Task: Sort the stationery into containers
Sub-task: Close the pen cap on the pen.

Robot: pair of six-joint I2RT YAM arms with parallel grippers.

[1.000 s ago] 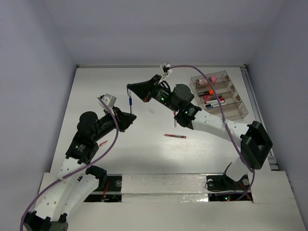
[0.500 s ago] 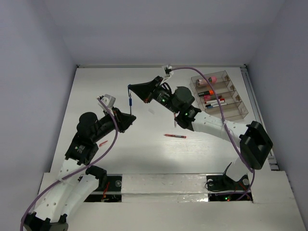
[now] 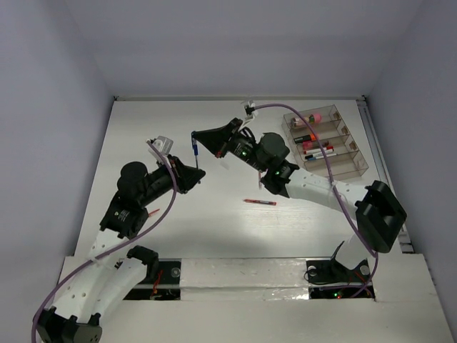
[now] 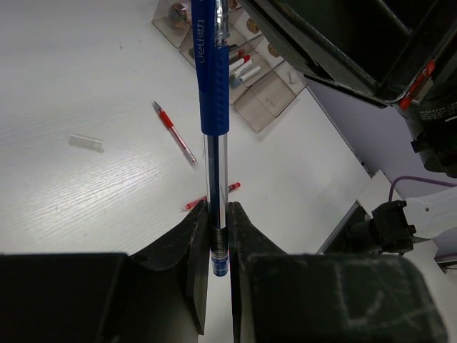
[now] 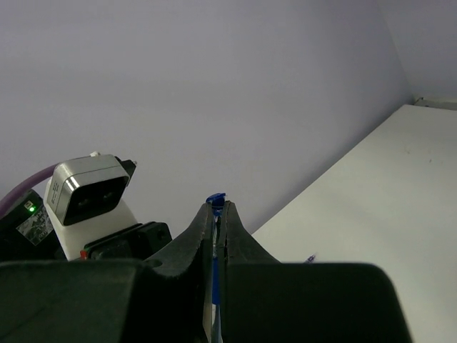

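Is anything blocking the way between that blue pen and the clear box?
Nothing visible does. The blue pen is held aloft, pinched by the left gripper and right gripper; only the right arm lies toward the clear box.

White flat tabletop (image 3: pixel 143 121) is carrying five things directly. Clear plastic rectangular organiser (image 3: pixel 350 166), split into four long compartments, is sitting at the far right, near the right edge. Thin red pen (image 3: pixel 260 202) is lying flat near the centre, well apart from the organiser. Short red piece (image 3: pixel 152 211) is lying toward the near left. Small clear stub (image 4: pixel 86 143) is lying beyond the pen.
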